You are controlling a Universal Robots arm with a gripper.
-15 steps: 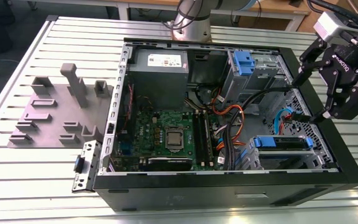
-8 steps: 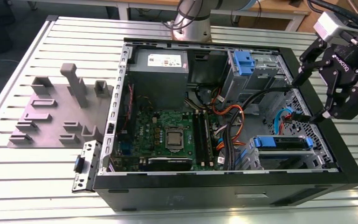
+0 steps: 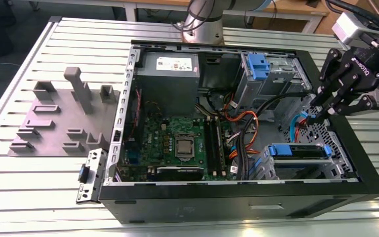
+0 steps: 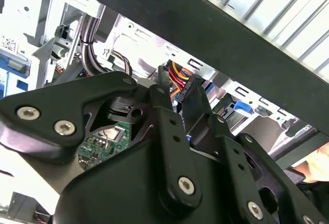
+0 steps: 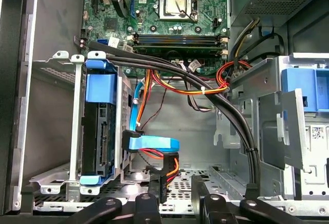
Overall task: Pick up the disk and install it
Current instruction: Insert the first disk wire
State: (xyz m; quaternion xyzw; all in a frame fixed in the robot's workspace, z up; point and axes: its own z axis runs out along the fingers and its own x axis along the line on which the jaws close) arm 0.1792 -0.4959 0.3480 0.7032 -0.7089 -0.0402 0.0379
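Cables are the main hazard. The gripper (image 3: 318, 116) hangs at the right of the exterior view, reaching down past the case (image 3: 367, 163) wall into the bay. A blue cable (image 5: 154, 143) and a black plug (image 5: 159, 185) with red, yellow and orange wires lie just beside its tip in the first wrist view. I cannot tell whether the jaws are clenched or released; the plug sits close against them and may or may not be pinched.

The disk (image 3: 299, 150) sits in its cage (image 5: 77, 106) at the lower right of the exterior view, blue bracket showing. In the first wrist view the disk (image 5: 100, 131) stands on edge inside the cage, apart from the gripper. It looks seated or nearly so, though how deep I cannot tell.

Judged from here, several things could go wrong:
- A sideways move could hook the blue cable and drag its connector or bend it.
- A pull on the plug at an angle could strain the thin wires.
- The black bundle (image 5: 205, 88) crosses the bay near the cage, so a wide swing could snag it.
- The case wall is close to the gripper body in the exterior view; lifting crooked could knock it and shift the case on the desk (image 3: 18, 197).
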